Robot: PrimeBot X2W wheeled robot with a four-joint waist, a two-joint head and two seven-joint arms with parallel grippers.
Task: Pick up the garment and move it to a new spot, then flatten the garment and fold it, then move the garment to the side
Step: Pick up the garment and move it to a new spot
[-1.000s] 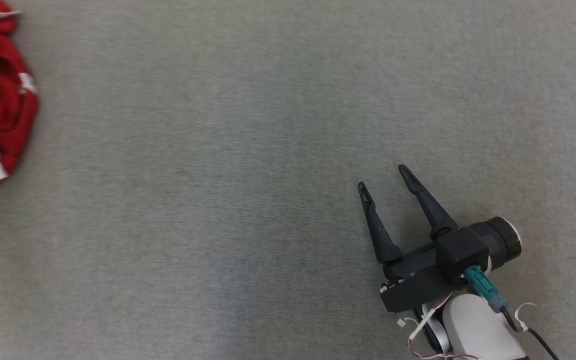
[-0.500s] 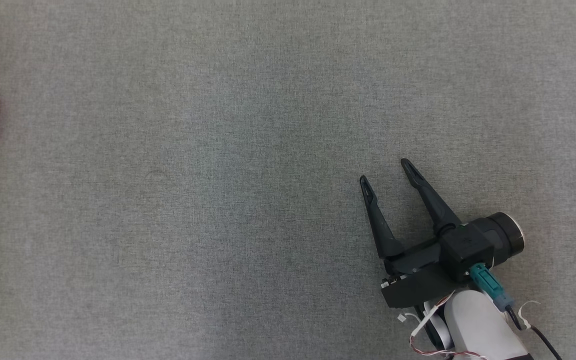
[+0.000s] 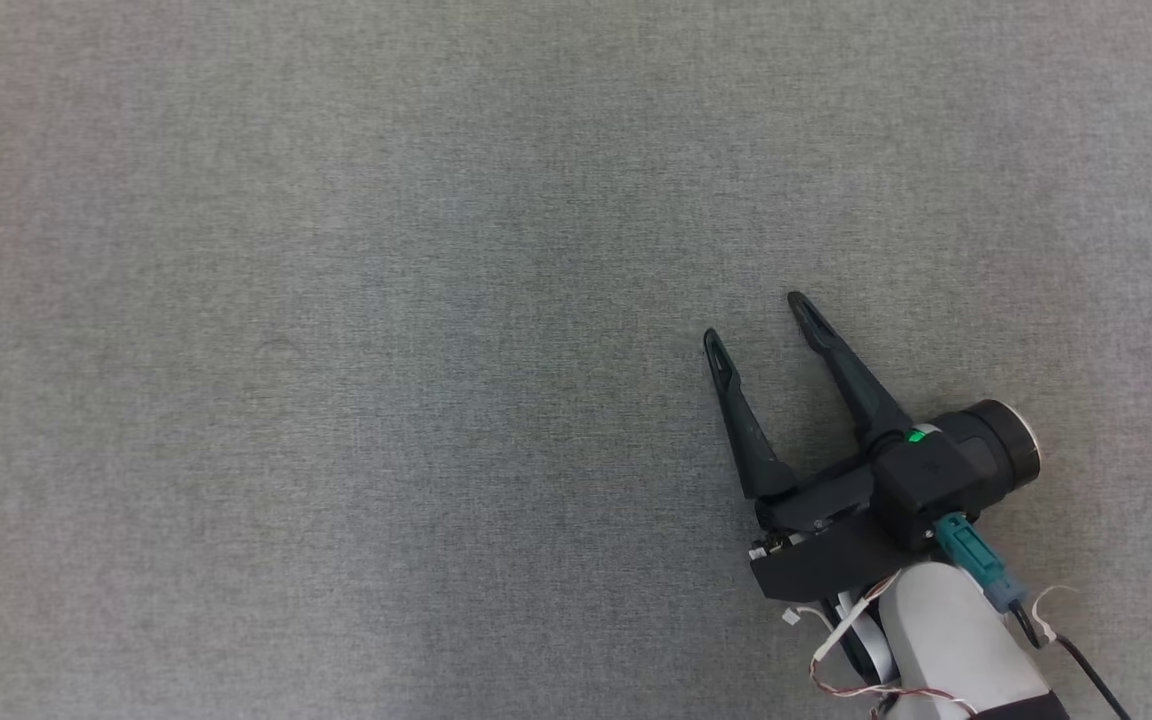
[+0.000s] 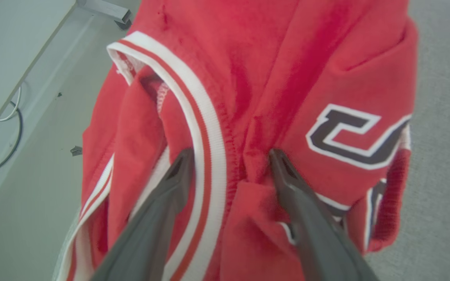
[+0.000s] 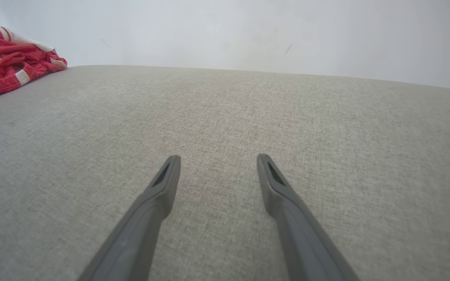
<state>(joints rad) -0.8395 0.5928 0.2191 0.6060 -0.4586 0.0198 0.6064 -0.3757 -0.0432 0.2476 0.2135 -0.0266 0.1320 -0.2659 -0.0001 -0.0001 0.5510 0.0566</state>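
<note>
The garment [image 4: 307,58] is a crumpled red jersey with white-and-red striped trim and dark outlined lettering. In the left wrist view my left gripper [image 4: 231,154] is open, its two fingertips down on the cloth with a striped band and a bunched fold between them. In the right wrist view the garment [image 5: 2,58] lies heaped at the far left edge of the grey surface. My right gripper [image 3: 756,320] is open at the lower right of the head view, low over bare grey fabric with nothing between its fingers [image 5: 162,183].
A grey woven table top [image 3: 336,400] spreads wide under the right gripper; its far edge [image 5: 248,72] meets a pale wall. Beside the garment, the left wrist view shows pale floor, a black cable [image 4: 14,128] and a metal foot [image 4: 104,8].
The head camera has swung away from the garment, which has slid out past the picture's left edge. The right gripper stays open and sits slightly higher in the picture.
</note>
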